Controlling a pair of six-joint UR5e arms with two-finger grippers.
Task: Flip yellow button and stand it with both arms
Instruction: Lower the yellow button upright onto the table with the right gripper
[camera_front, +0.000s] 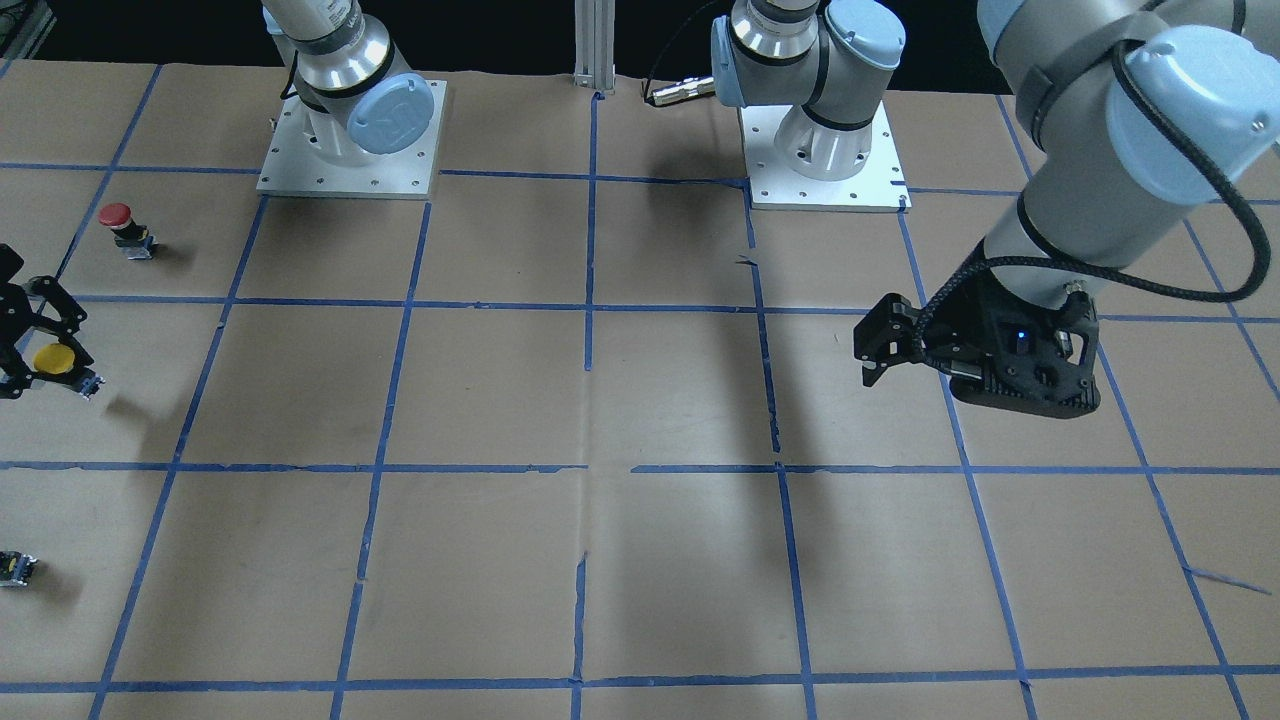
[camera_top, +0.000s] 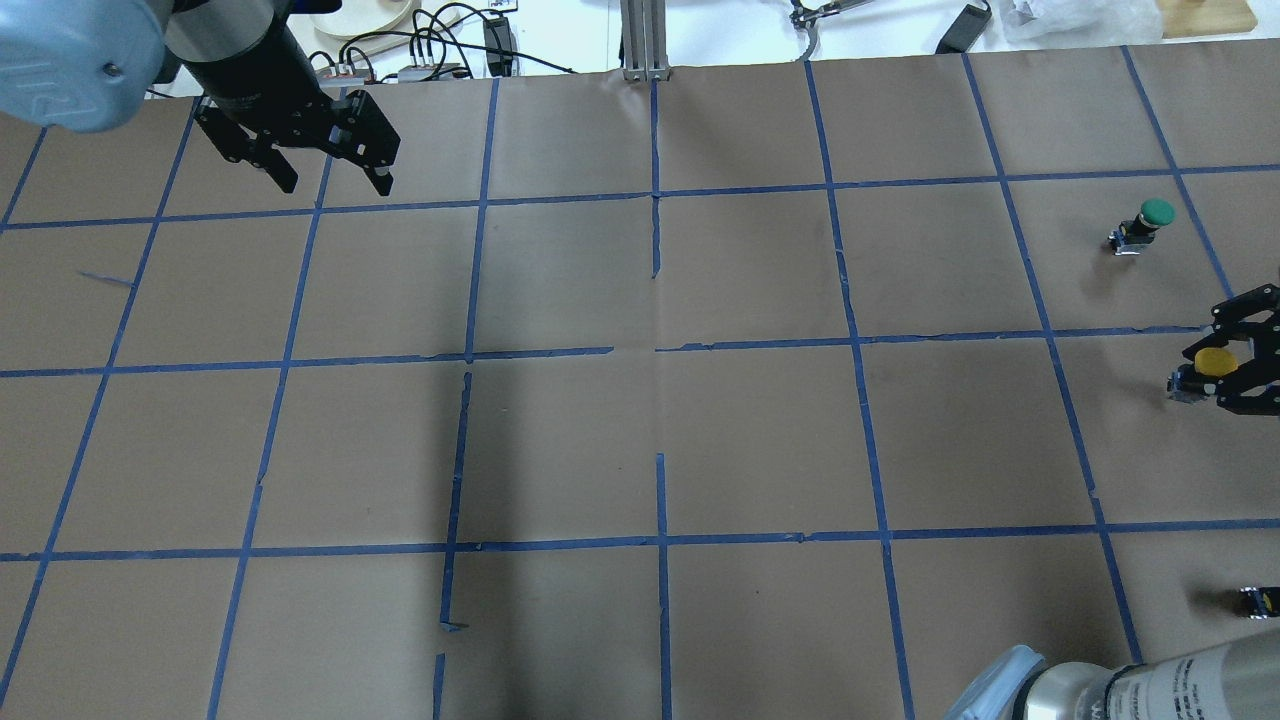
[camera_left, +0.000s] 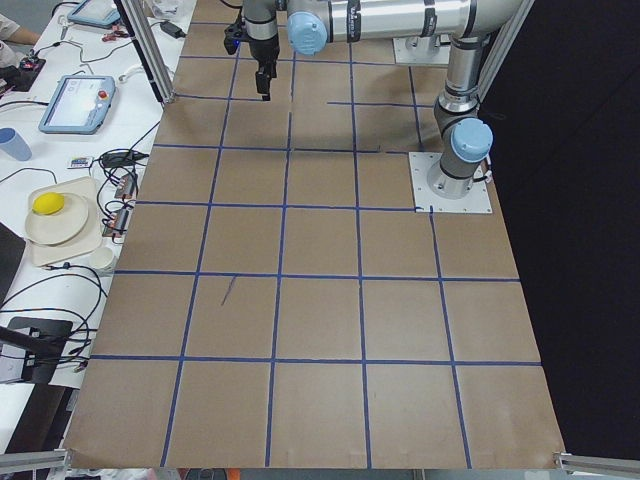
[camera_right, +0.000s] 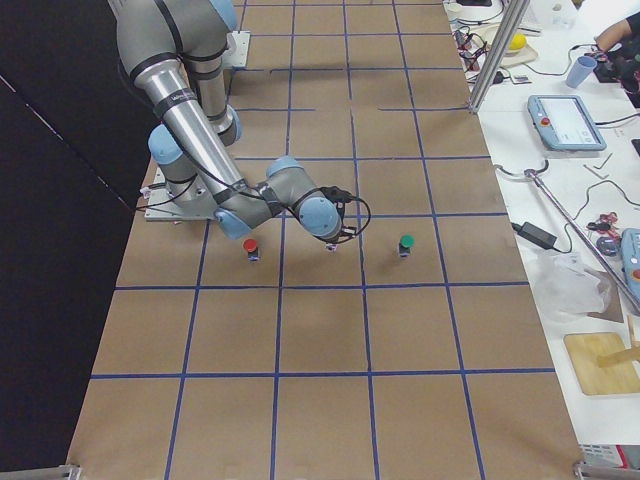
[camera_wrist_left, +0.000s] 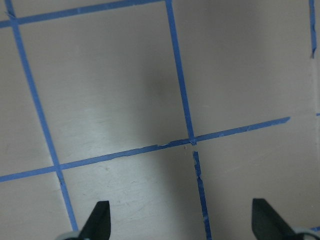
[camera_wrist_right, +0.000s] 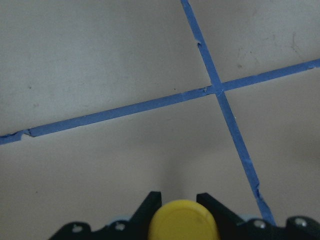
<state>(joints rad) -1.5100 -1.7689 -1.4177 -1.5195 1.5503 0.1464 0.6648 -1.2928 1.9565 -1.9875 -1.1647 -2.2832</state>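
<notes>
The yellow button (camera_front: 52, 360) sits between the fingers of my right gripper (camera_front: 45, 362) at the table's right edge, with its yellow cap and its grey base (camera_front: 90, 383) tilted sideways. It seems to be held just above the paper. It also shows in the overhead view (camera_top: 1212, 360) and as a yellow cap in the right wrist view (camera_wrist_right: 183, 220), hugged by both fingertips (camera_wrist_right: 151, 202). My left gripper (camera_top: 330, 178) is open and empty, hovering high over the far left part of the table, and its fingertips (camera_wrist_left: 100, 220) are wide apart.
A red-capped button (camera_front: 116, 216) stands near the right arm's base plate (camera_front: 350, 180). A green-capped button (camera_top: 1155, 213) stands farther out. Small dark pieces are cut off by the view edges in the front-facing view (camera_front: 15, 568) and the overhead view (camera_top: 1258, 600). Blue tape lines grid the brown paper.
</notes>
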